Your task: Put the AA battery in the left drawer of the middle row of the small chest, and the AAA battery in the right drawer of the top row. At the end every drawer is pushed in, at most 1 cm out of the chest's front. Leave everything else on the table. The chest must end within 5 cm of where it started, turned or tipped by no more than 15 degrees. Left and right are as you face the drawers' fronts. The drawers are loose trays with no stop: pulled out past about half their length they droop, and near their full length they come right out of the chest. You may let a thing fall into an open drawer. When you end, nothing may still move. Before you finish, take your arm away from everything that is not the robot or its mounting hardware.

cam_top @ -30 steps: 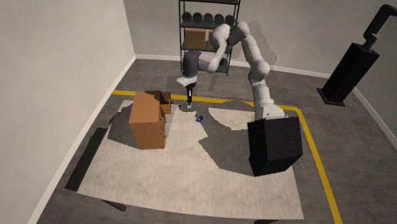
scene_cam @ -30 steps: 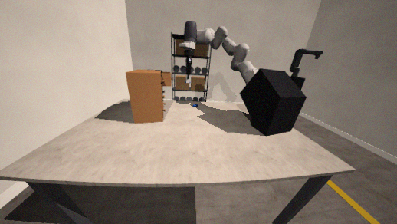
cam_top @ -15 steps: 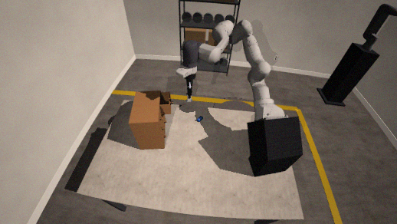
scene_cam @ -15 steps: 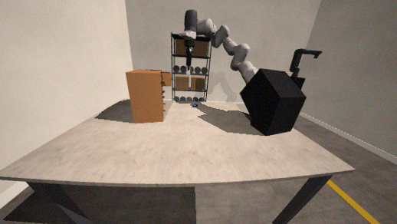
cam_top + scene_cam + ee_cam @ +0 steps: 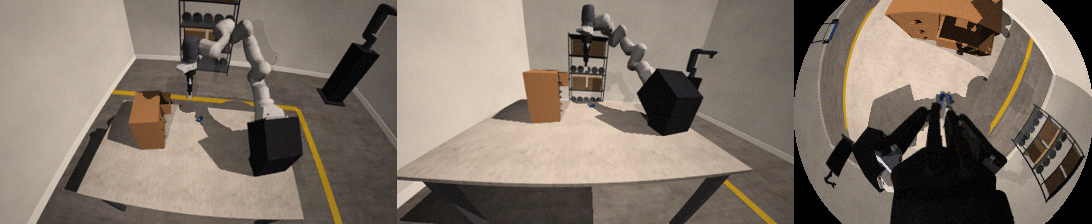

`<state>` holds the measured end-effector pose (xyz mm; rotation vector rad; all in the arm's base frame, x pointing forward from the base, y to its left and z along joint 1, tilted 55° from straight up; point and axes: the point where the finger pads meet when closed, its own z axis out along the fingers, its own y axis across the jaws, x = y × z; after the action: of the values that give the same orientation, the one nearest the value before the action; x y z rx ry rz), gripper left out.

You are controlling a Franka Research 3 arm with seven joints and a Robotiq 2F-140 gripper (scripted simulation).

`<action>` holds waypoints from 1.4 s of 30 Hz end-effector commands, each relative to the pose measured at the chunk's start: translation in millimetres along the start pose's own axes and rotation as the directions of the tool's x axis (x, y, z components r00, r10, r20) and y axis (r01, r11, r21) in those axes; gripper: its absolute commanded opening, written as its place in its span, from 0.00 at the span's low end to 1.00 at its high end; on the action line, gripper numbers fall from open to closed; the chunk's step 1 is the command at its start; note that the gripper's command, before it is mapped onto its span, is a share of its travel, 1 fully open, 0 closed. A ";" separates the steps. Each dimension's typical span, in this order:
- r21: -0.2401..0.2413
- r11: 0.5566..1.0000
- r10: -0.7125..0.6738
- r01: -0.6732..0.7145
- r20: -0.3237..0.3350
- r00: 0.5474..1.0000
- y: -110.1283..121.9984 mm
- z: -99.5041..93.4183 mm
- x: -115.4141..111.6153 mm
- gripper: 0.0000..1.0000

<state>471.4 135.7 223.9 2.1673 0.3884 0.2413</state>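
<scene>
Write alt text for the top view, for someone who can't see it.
A robot arm holds its downward-pointing gripper beyond a small blue object on a pale table. To the left stands an orange-brown chest, one top-row drawer pulled out; a large black block stands to the right.
</scene>
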 end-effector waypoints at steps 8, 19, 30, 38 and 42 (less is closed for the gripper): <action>-0.004 1.000 -0.009 0.009 0.007 1.000 1.7 -6.0 -2.3 0.03; -0.004 1.000 -0.009 0.009 -0.003 1.000 1.7 -5.9 -2.5 0.03; -0.004 1.000 -0.009 0.009 -0.137 0.991 1.7 -4.4 -6.0 0.03; -0.004 1.000 -0.009 0.009 -0.283 0.959 1.8 -2.6 -9.8 0.03; -0.004 1.000 -0.009 0.008 -0.399 0.917 1.9 -1.2 -12.7 0.03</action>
<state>454.8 114.2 230.6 2.0769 0.5884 0.5386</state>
